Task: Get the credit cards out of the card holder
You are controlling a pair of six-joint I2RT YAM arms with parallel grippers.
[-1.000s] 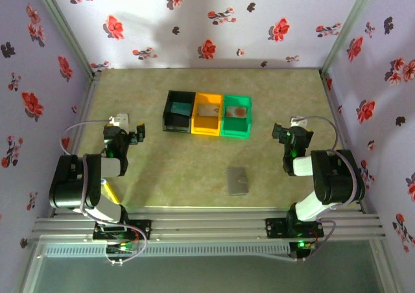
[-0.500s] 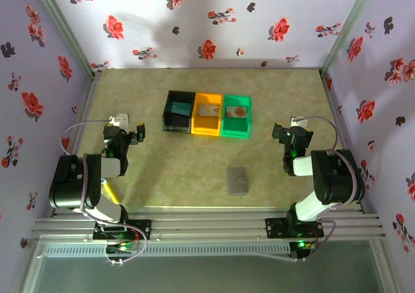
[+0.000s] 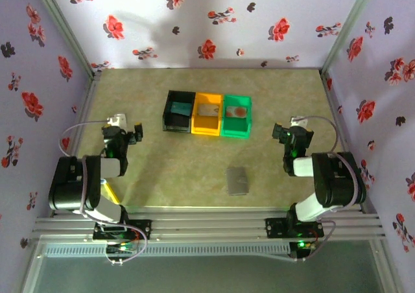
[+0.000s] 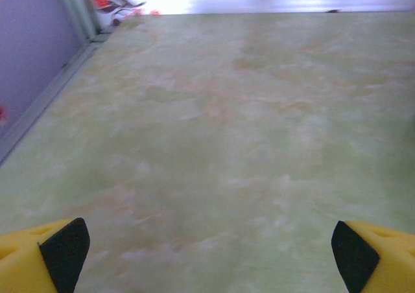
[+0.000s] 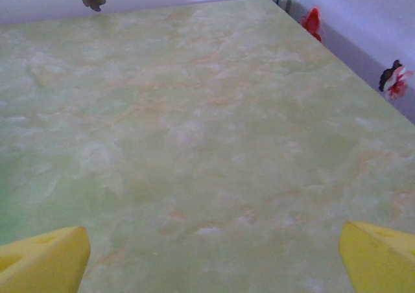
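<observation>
The grey card holder (image 3: 237, 181) lies flat on the table near the front, right of the middle, with no gripper touching it. A blue-green card (image 3: 207, 111) lies in the black bin (image 3: 207, 128). A pale card with an orange-red round mark (image 3: 237, 112) lies in the green bin (image 3: 236, 133). I cannot make out a red card. My left gripper (image 3: 134, 135) (image 4: 207, 257) rests folded back at the left, open, bare table between its fingers (image 4: 65, 254). My right gripper (image 3: 279, 133) (image 5: 213, 260) sits at the right, open and empty too.
A black bin (image 3: 178, 111) stands left of the orange one, the three in a row at mid table. Flowered walls (image 3: 194, 21) close in the back and both sides. Bare tabletop (image 3: 175, 163) stretches between the arms.
</observation>
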